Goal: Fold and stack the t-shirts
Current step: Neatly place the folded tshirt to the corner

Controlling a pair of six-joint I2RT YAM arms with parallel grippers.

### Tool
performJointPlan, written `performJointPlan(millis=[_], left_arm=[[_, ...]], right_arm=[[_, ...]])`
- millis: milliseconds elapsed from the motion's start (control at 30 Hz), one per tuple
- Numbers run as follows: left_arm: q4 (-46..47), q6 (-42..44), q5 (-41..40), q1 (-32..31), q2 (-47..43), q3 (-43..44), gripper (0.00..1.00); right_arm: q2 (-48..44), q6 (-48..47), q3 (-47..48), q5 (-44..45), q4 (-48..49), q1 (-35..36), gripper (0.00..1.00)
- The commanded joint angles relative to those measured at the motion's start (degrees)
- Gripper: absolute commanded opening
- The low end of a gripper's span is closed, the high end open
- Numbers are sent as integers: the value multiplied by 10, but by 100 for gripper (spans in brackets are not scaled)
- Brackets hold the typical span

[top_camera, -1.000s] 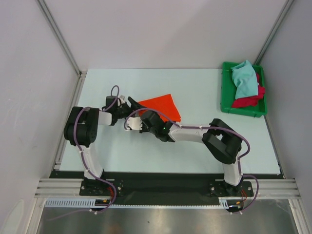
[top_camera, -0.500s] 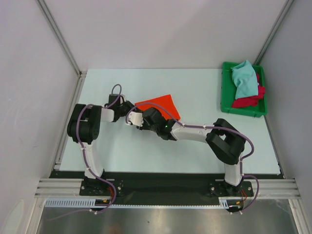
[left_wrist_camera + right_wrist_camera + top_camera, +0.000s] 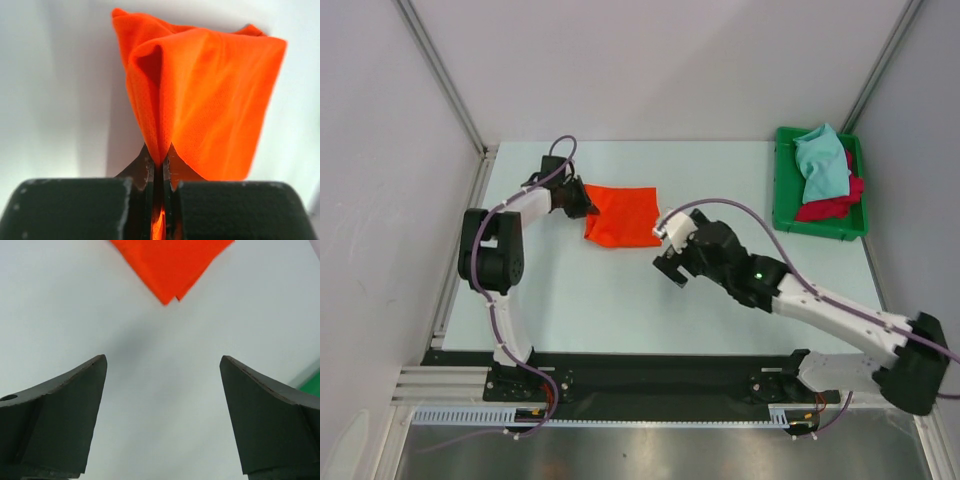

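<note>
Lying well left of the green tray [image 3: 782, 205], the orange t-shirt [image 3: 622, 216] is pinched by the left gripper [image 3: 159, 165], jaws squeezed together. The right gripper [image 3: 162, 371] is held nearer the tray, jaws spread wide, nothing inside.

The left arm [image 3: 492, 262] and right arm [image 3: 830, 308] share white links, black joints, purple cables [image 3: 715, 202].

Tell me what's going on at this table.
The left claw is shut on one edge of the folded orange t-shirt lying on the table. The right claw is open and empty, hovering over bare table beside the shirt's corner. A teal t-shirt and a red t-shirt sit piled in the green tray.
</note>
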Motion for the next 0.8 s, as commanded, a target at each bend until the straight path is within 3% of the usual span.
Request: performJointPlan(millis=[0,133,233,300,400,433,533,633,767], left_arm=[[-117,141,-125,26,11,63,0],[-125,196,-159,63,21,82,0],[-106,233,-113,100,33,103,0],[-82,260,6,119,48,109,0],[-67,248,143,126,83,121,19],[-44,240,160,126,87,117,32],[5,205,195,129,95,86,52],[1,196,217,138,111,89,62],[-56,228,190,144,121,117,63]], right_arm=[[-91,56,-39,-14,-78,2,100],[-151,92,-55,-7,-145,1,100],[-164,101,-60,-10,-151,-1,100],[-156,93,-55,-23,-151,-3,100],[-137,56,-31,-22,-159,-9,100],[-125,48,-27,-22,-150,-14,100],[-101,41,-20,-60,-120,-46,100],[-83,51,-8,-79,-103,-55,100],[-80,53,-7,-84,-96,-53,100]])
